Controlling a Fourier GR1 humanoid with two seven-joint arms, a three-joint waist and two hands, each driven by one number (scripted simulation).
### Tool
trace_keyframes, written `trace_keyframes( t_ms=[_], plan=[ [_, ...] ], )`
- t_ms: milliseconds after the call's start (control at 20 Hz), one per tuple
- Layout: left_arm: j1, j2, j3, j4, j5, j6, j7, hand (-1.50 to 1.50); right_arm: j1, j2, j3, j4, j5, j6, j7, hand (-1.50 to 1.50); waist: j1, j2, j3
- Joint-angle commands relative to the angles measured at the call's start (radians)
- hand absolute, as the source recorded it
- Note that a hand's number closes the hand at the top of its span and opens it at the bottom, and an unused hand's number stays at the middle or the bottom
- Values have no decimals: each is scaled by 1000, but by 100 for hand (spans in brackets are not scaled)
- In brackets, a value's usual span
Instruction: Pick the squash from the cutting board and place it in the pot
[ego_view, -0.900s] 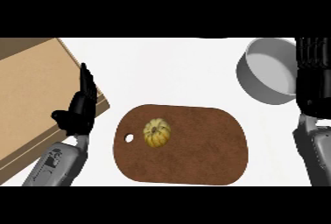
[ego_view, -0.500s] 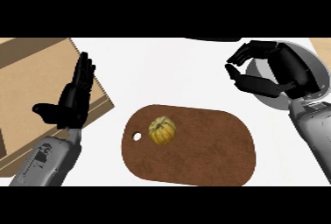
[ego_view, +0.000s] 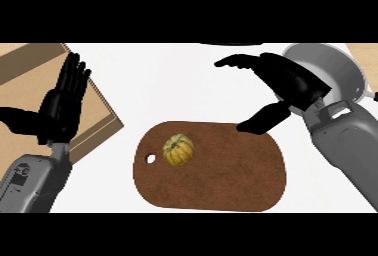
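Squash (ego_view: 179, 149), small, yellow and ribbed, lies at the left of the brown oval cutting board (ego_view: 229, 185); probably light, hard and prone to roll, best clasped across its sides. The black right hand (ego_view: 291, 82) hovers spread and empty near the grey metal pot (ego_view: 339, 70)

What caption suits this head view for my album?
Open right hand hovers between pot and squash on the cutting board; left hand rests open.

White counter (ego_view: 170, 80) is seen, evenly lit; tan wood panel (ego_view: 22, 65) at its left edge, tan patch (ego_view: 367, 50) at far-right corner.
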Motion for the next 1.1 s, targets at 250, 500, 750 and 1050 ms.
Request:
trace_keyframes(
  t_ms=[250,500,750,1050],
  plan=[
    [27,-12,3,2,-13,-16,-12,0,-250,62,108,64,-60,346,303,-150,-3,4,0],
    [-23,10,28,-24,-17,-3,72,0,-305,221,156,111,-86,422,478,-150,-15,2,2],
    [32,13,56,-83,-3,-15,65,0,-311,353,192,184,-73,409,610,-150,-14,-1,3],
    [46,-22,41,-37,-28,-29,26,0,-240,425,263,274,-2,366,611,-150,-25,3,3]
  ],
)
